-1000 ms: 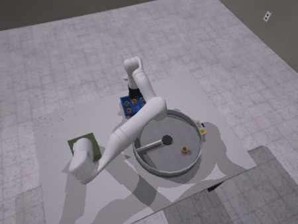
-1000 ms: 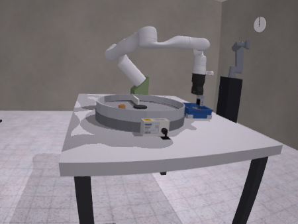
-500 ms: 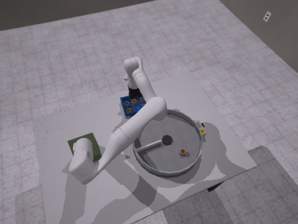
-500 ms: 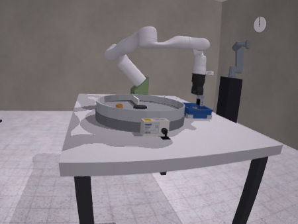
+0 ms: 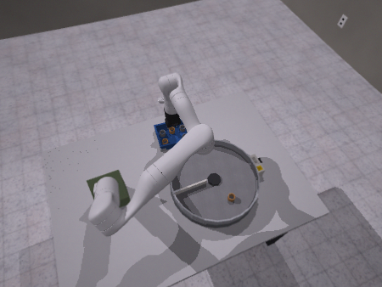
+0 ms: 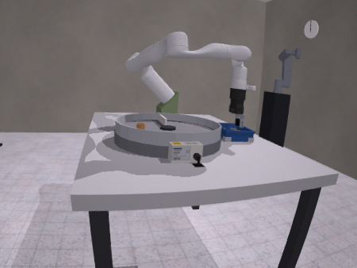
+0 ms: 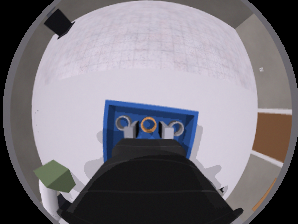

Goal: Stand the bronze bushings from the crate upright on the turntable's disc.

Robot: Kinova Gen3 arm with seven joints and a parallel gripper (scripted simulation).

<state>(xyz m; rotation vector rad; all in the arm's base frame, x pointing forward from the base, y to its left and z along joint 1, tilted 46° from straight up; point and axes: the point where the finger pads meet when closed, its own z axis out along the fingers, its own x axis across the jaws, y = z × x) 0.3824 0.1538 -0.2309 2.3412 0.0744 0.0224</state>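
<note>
A white arm (image 5: 170, 166) reaches from its base at the near left of the table (image 6: 254, 166) to the blue crate (image 5: 169, 135), its gripper (image 6: 239, 120) pointing straight down just above the crate, jaws apart with nothing between them. The side view alone shows that height: the fingertips hang at about the crate's rim, not visibly touching anything inside.

From overhead, the forearm covers part of the crate, yet two bronze bushings (image 5: 171, 130) and two steel bushings (image 5: 182, 127) can be picked out in it. The wrist camera, looking down past the black gripper body, shows a different slice: one bronze ring with a steel ring on either side along the crate's far wall, all standing on end; the rest of the crate is hidden below the gripper.

On the turntable (image 6: 166, 139) to the right of the crate, one bronze bushing (image 5: 231, 197) stands upright on the grey disc (image 5: 238, 178), well apart from the dark hub (image 5: 214, 179) and short of the raised rim. A pale bar (image 5: 191, 187) runs from the hub towards the rim. The side view adds a control box (image 6: 186, 151) on the turntable's near side, barely visible from above.
</note>
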